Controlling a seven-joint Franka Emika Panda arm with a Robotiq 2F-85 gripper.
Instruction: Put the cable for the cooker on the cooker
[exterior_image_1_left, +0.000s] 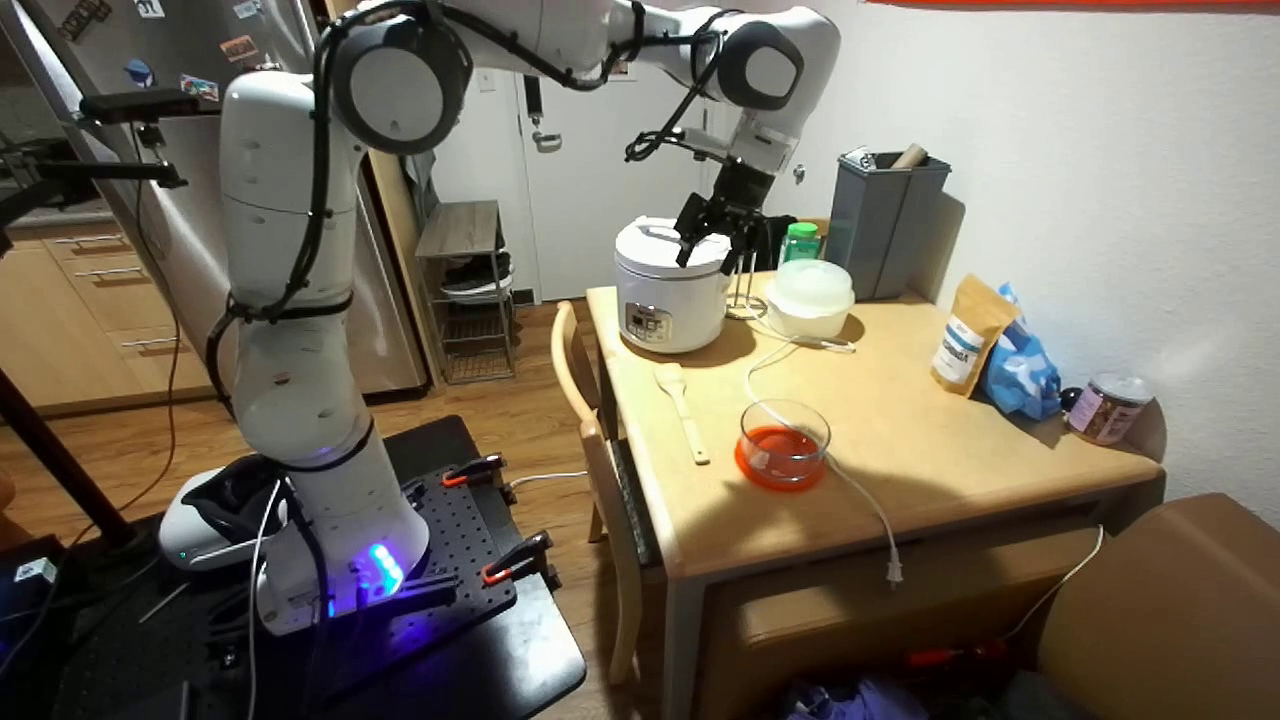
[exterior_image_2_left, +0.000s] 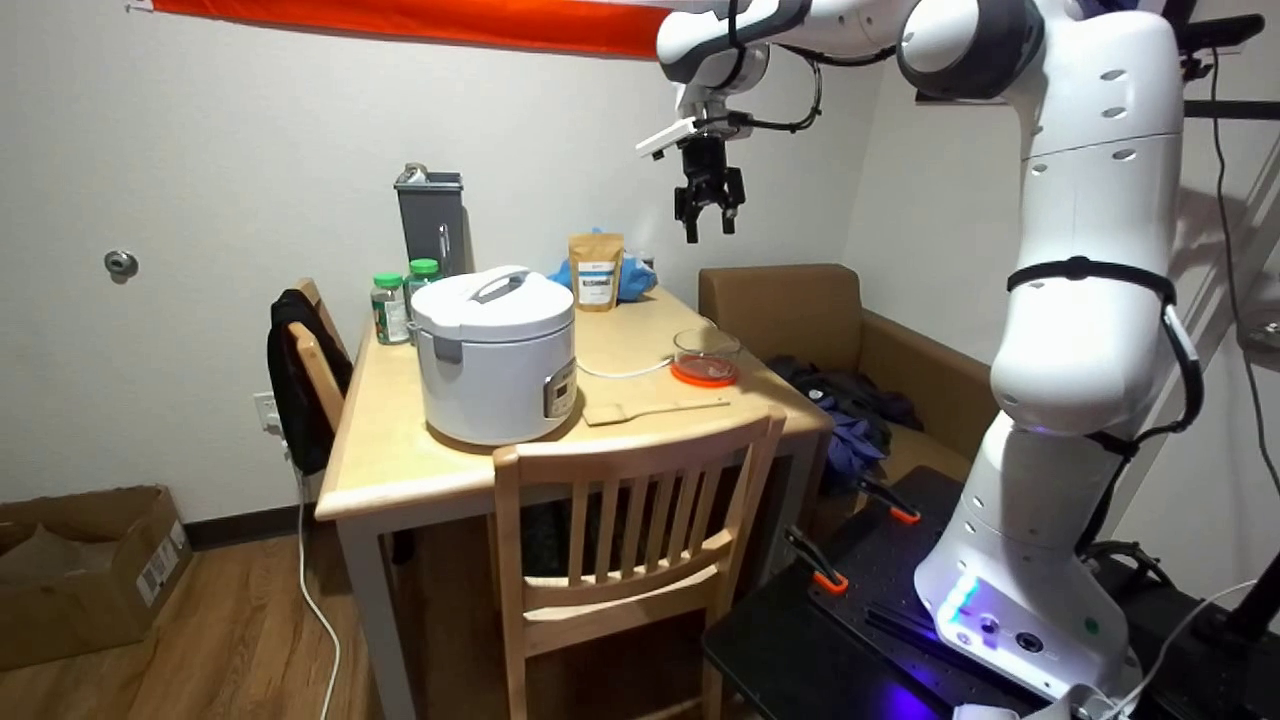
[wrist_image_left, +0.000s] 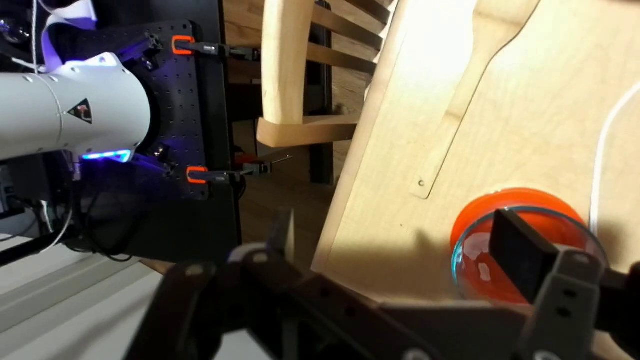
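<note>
The arm (exterior_image_2_left: 1100, 190) arches high above the table (exterior_image_2_left: 635, 330), its fingers (exterior_image_2_left: 691, 229) pointing down and spread wide

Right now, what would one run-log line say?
gripper: open, empty | cable: on table, plug hanging off | cooker: on table, lid closed | task: cable not yet on cooker
</note>
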